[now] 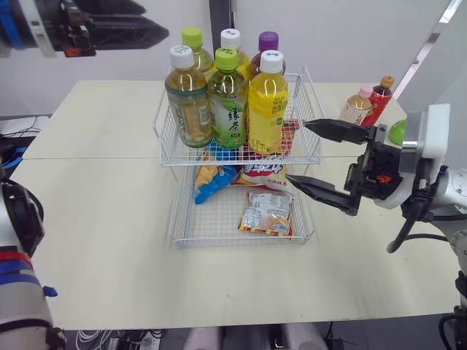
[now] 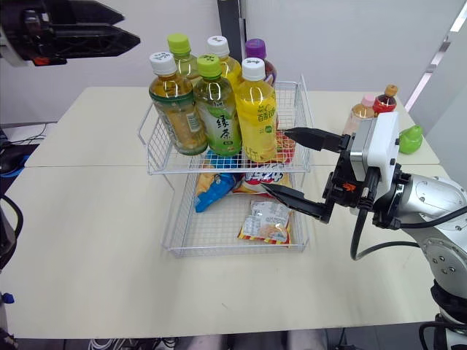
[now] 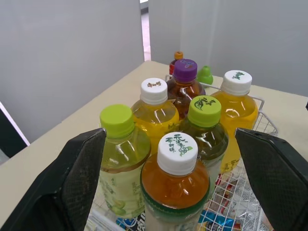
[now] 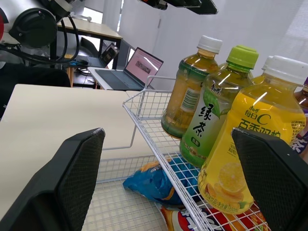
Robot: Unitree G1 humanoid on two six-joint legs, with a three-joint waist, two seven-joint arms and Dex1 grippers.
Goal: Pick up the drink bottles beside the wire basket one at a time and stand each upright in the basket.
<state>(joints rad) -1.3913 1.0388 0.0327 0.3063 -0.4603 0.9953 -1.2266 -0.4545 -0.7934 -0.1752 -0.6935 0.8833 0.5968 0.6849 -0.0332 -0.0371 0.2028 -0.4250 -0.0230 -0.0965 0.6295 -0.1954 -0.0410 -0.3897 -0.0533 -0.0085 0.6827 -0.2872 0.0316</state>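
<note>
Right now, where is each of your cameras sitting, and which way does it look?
Left eye view: on my head, looking forward and down at the wire basket on the table; my open right gripper beside it, left gripper up high.
Right eye view: next to it, same scene.
Left wrist view: above the bottles, looking down on their caps between its own fingers.
Right wrist view: beside the basket, looking sideways at it between its own fingers.
Shared: every view shows the yellow bottle.
</note>
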